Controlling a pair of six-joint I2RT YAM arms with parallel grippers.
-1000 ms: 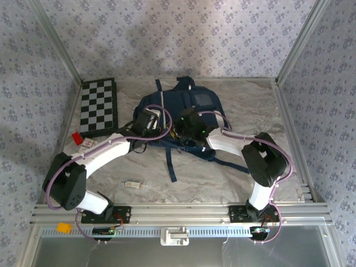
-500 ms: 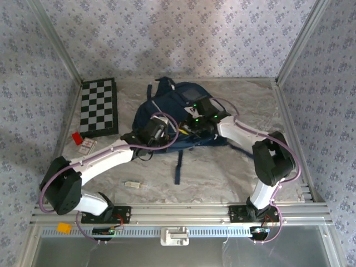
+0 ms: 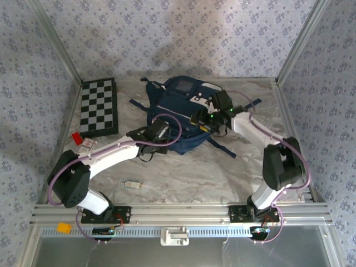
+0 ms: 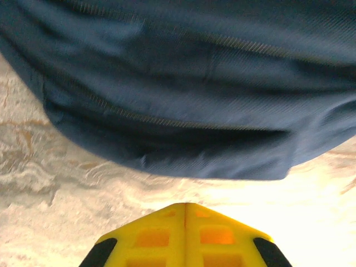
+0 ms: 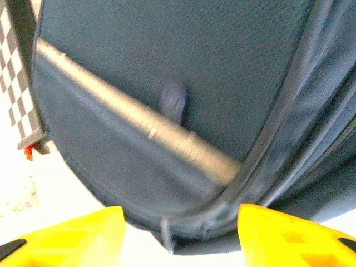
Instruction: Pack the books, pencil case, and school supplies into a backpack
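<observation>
The navy backpack (image 3: 179, 108) is lying flat on the marbled table (image 3: 250, 167), toward the back and about centre, with its dark straps (image 3: 222, 149) trailing out over the surface. The left gripper (image 3: 161, 133) is sitting just beside the near-left edge of the backpack. In the left wrist view its 2 yellow fingers (image 4: 158, 239) are pressing together tip to tip, closed and empty, and a strip of bare table is showing between the tips and the dark fabric ahead. The right gripper (image 3: 198, 118) is hanging over the right part of the backpack. In the right wrist view its 2 yellow fingers (image 5: 72, 236) are standing wide apart, gripping nothing, with the backpack's lower edge dipping into the gap. Cannot tell if the tips are touching fabric. A white trim stripe (image 5: 139, 119) is running diagonally across the cloth there. The school-supply stick (image 3: 132, 183), small and pale, is lying on the table near the front, left of centre, well apart from the backpack. The chequered board (image 3: 99, 107) is lying at the far left, with 1 red block (image 3: 76, 137) and 1 white card (image 3: 88, 146) just in front of it.
</observation>
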